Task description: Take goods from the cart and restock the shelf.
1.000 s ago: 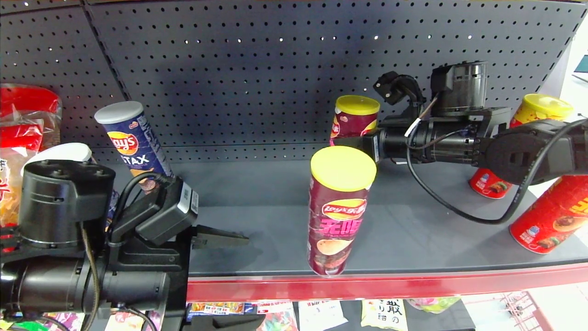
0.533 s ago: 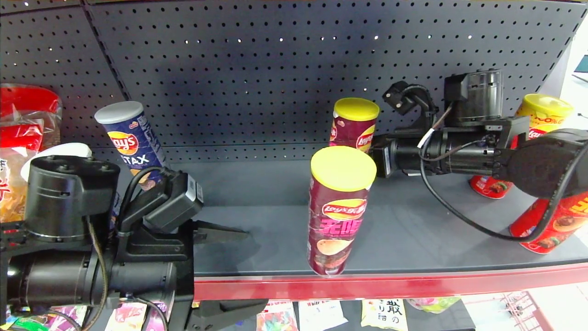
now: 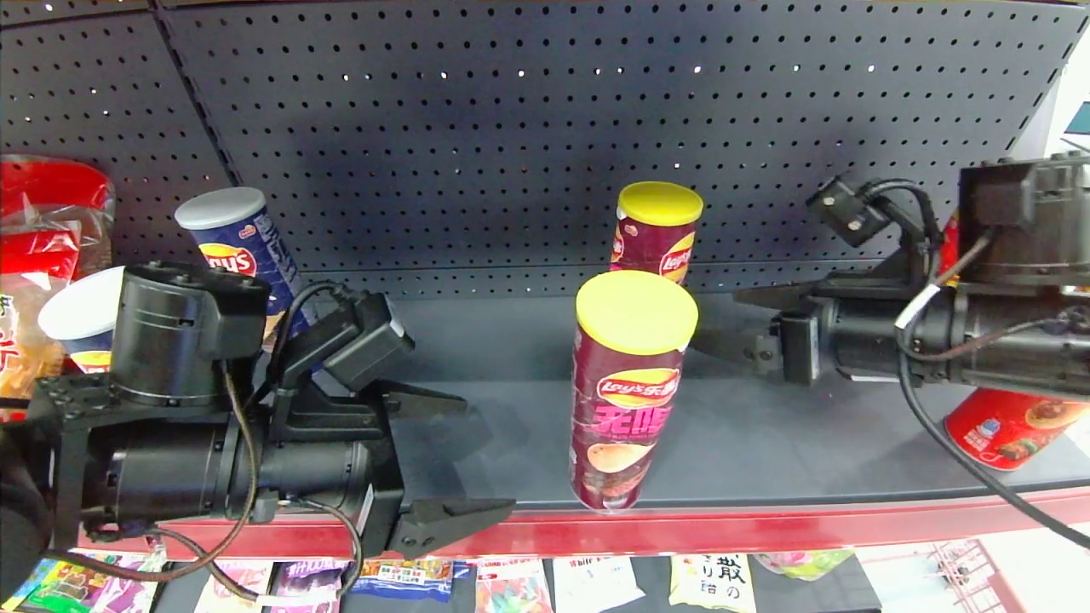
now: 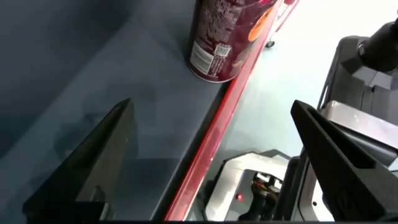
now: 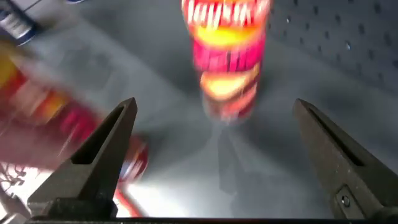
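**Head view.** The grey shelf (image 3: 511, 443) carries 6 chip cans.
- 2 are maroon with yellow lids. The front maroon can (image 3: 628, 400) stands upright at the shelf's red edge (image 3: 724, 529), and the rear maroon can (image 3: 657, 237) stands behind it by the pegboard (image 3: 477, 128).
- 2 are blue with white lids. The tilted blue can (image 3: 243, 247) leans near the pegboard, and the second blue can (image 3: 77, 319) is half hidden behind the left arm.
- 2 are red. One (image 3: 1009, 424) lies tilted at the right, under the right arm, and the other is mostly hidden behind the arm.

2 snack bags sit at the far left. The left gripper (image 3: 456, 460) hangs left of the front maroon can. Its 2 fingers are spread wide with nothing between them, and the lower one is out past the red edge. The right gripper (image 3: 737, 322) sits just right of the 2 maroon cans, its fingers apart and holding nothing.

**Left wrist view.** This adds the front maroon can's base, which stands right at the red edge. It is ahead of the wide-spread, empty fingers and touches neither.

**Right wrist view.** This view is blurred. 1 maroon can stands upright beyond the widely parted fingers, clear of both. A 2nd can smears past 1 finger, and I cannot tell which can it is.
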You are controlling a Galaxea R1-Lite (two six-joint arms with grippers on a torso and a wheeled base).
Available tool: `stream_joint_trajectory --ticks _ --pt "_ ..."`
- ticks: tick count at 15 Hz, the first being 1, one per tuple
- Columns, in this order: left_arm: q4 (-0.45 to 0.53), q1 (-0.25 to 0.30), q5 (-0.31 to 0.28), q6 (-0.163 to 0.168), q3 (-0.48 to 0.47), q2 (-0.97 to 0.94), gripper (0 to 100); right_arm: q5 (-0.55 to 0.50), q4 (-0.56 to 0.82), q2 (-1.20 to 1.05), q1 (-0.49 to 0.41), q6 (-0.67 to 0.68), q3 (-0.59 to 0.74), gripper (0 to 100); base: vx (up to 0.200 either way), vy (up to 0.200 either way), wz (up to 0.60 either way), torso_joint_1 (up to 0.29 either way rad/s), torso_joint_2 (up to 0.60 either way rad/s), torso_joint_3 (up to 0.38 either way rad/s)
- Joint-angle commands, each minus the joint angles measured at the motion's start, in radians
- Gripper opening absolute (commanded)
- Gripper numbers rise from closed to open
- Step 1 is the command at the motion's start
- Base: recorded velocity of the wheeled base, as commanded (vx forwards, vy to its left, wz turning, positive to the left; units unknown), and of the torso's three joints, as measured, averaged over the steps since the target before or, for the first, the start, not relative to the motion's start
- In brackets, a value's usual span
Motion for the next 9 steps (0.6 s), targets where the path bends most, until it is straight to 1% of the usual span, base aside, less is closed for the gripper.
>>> stream_joint_trajectory --ticks 1,3,6,7,9 --pt "0.000 -0.001 -0.001 0.002 -0.010 0.027 100 -0.003 0.001 -0.195 0.000 0.008 0.139 100 0.000 0.000 0.00 0.000 0.00 0.000" --pt "0.000 0.001 0.013 0.002 -0.013 0.047 100 -0.003 0.001 -0.352 0.003 0.005 0.252 100 0.000 0.000 0.00 0.000 0.00 0.000" --pt "0.000 -0.006 0.021 0.008 -0.010 0.081 100 -0.009 0.009 -0.551 0.003 0.001 0.344 100 0.000 0.000 0.00 0.000 0.00 0.000" --pt "-0.002 -0.006 0.025 0.013 -0.013 0.092 100 -0.022 0.017 -0.631 0.002 0.001 0.380 100 0.000 0.000 0.00 0.000 0.00 0.000" --pt "-0.002 -0.006 0.035 0.037 -0.013 0.116 100 -0.035 0.020 -0.769 0.000 0.001 0.472 100 0.000 0.000 0.00 0.000 0.00 0.000"
